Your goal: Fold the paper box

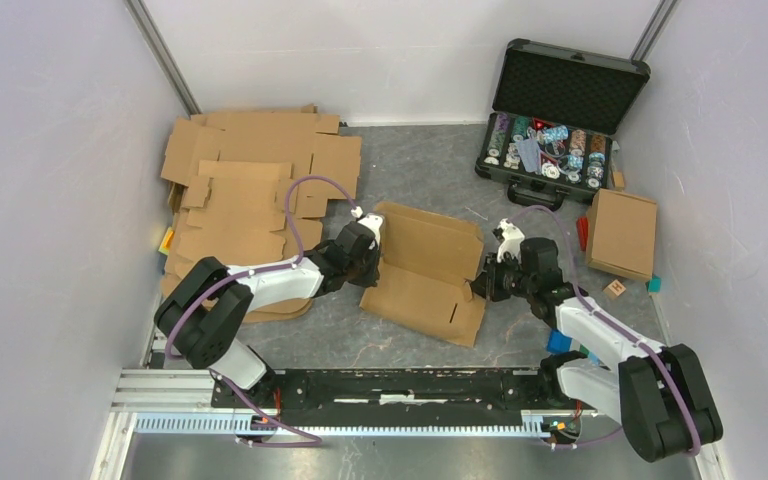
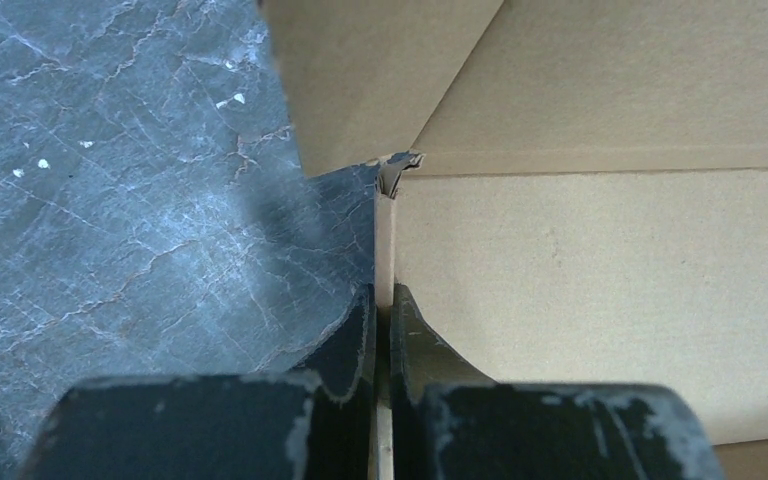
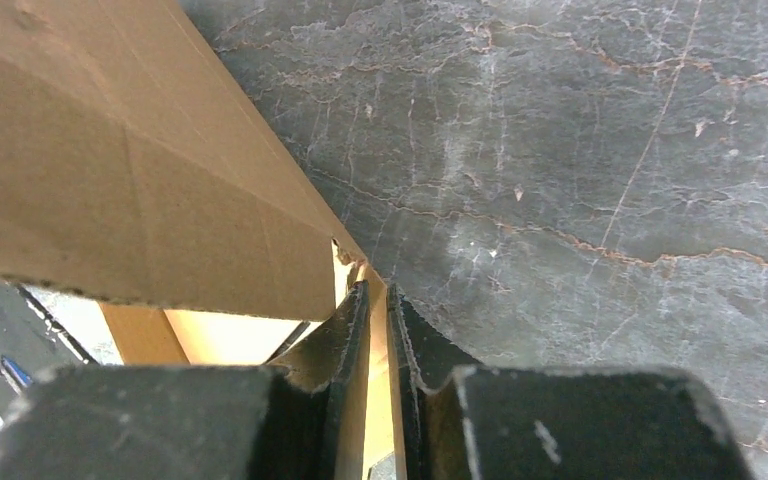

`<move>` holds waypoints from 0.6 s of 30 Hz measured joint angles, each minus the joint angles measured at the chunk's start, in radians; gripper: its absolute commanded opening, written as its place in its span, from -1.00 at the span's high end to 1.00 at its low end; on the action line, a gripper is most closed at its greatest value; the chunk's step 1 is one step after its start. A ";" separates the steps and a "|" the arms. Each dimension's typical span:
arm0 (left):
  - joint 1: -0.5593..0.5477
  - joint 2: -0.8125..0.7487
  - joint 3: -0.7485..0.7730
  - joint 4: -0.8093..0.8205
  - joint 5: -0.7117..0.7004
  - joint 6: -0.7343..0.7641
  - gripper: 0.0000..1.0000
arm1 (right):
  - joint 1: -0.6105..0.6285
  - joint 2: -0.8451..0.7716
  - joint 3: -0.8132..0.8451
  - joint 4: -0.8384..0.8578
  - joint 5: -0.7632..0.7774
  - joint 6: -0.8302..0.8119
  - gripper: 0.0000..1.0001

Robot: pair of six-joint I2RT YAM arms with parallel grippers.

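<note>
While the left gripper (image 2: pixel 382 320) and right gripper (image 3: pixel 378 300) pinch opposite edges of the brown half-folded cardboard box (image 1: pixel 425 270) at frame centre, side-wall raising seems in hand; next, lift both edges inward evenly.

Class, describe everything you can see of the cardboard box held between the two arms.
The cardboard box is a plain brown, partly folded blank with creased panels and a short slit near its front right corner. It lies in the middle of the grey table, its far panel seemingly tilted up. The left gripper pinches its left edge, the right gripper its right edge.
</note>
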 measured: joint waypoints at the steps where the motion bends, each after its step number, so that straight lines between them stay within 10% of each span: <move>1: 0.000 0.000 0.000 0.000 0.000 0.000 0.95 | 0.003 0.000 0.000 -0.002 0.000 0.001 0.67; 18: 0.000 0.000 0.005 -0.021 -0.025 -0.002 0.96 | 0.038 -0.041 -0.123 0.175 -0.002 0.198 0.69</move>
